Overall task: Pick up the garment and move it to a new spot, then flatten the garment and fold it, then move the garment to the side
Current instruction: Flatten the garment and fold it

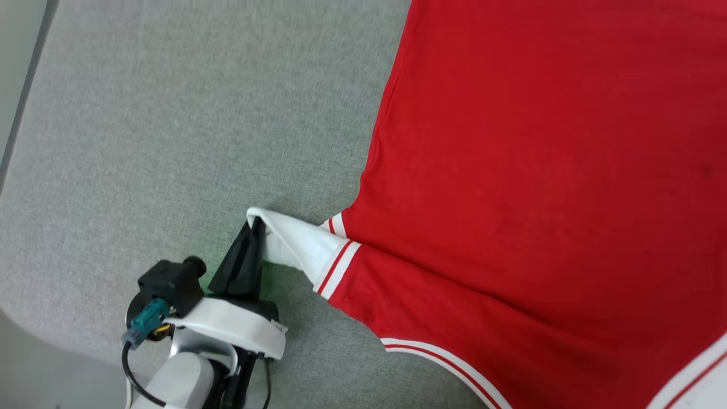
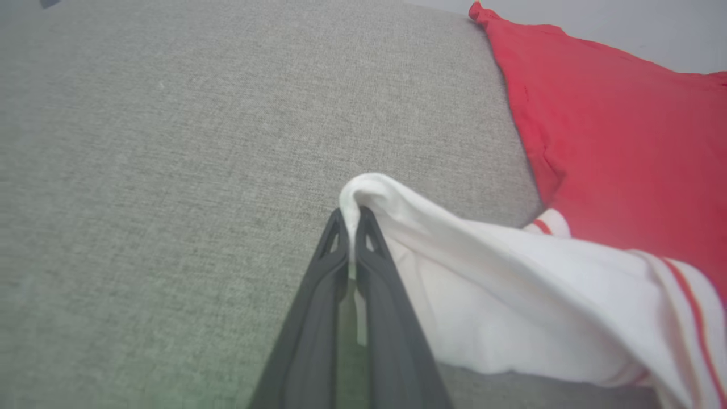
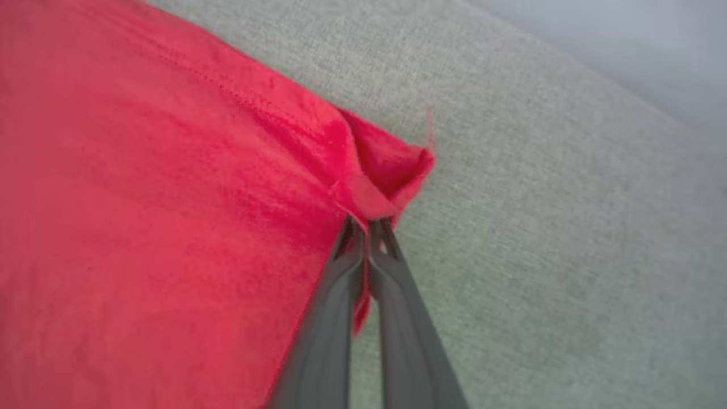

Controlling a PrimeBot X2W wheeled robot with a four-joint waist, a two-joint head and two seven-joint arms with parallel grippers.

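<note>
The garment (image 1: 534, 170), a red jersey with white sleeves and red-white striped trim, lies spread over the right of the grey surface in the head view, plain side up. My left gripper (image 1: 255, 224) is shut on the edge of its white sleeve (image 1: 292, 241), which is pulled out to the left. In the left wrist view the dark fingers pinch the sleeve fold (image 2: 369, 193) at the left gripper (image 2: 353, 218). In the right wrist view my right gripper (image 3: 366, 222) is shut on a red corner (image 3: 386, 170) of the garment, lifted slightly into a fold.
The grey fabric surface (image 1: 170, 125) stretches left of the garment, with its edge (image 1: 23, 96) running along the far left and a rounded corner at the lower left. In the right wrist view the surface (image 3: 539, 227) extends beyond the red corner.
</note>
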